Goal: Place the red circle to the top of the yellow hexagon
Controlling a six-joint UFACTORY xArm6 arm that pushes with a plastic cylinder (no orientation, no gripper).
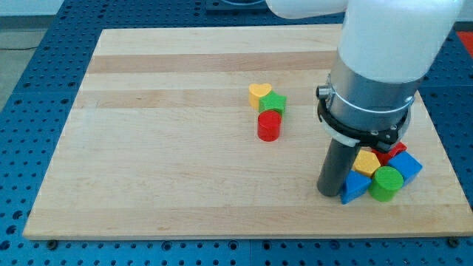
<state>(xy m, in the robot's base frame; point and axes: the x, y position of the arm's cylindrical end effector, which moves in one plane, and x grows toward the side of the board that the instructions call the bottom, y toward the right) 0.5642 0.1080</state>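
The red circle point(269, 126) stands near the board's middle, just below the green star point(273, 103) and the yellow heart point(259, 93). The yellow hexagon point(366, 162) lies in a cluster at the view's lower right, far to the right of and below the red circle. My tip point(330, 193) rests on the board at the cluster's left side, close to the blue triangle point(354, 188) and just left of the yellow hexagon. The rod is thick and dark, and the arm's white and grey body hides the area above the cluster.
The cluster also holds a green cylinder point(386, 183), a blue block point(406, 165) and a red block point(393, 154) partly hidden by the arm. The wooden board point(170, 148) lies on a blue perforated table; its right edge is near the cluster.
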